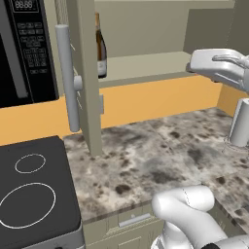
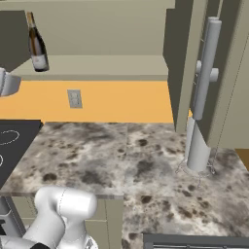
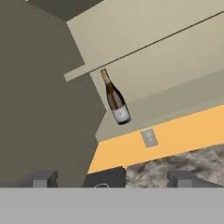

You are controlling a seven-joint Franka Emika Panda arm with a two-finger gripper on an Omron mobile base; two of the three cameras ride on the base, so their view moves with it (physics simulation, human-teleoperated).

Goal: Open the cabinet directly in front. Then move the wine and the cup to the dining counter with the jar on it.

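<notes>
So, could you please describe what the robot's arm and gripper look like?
The arm is glossy white with rounded, tube-like links, with a dark joint at the frame's bottom edge. The gripper has two small, blocky dark grey fingertips. No cables or markings are visible.

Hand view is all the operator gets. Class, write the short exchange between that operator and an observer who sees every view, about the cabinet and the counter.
Operator: I see the wine on the shelf. Is the right door open?
Observer: Yes, the right door stands swung out over the worktop.
Operator: Anything on the counter below it?
Observer: A grey upright cylinder stands there, under that door's handle.
</notes>
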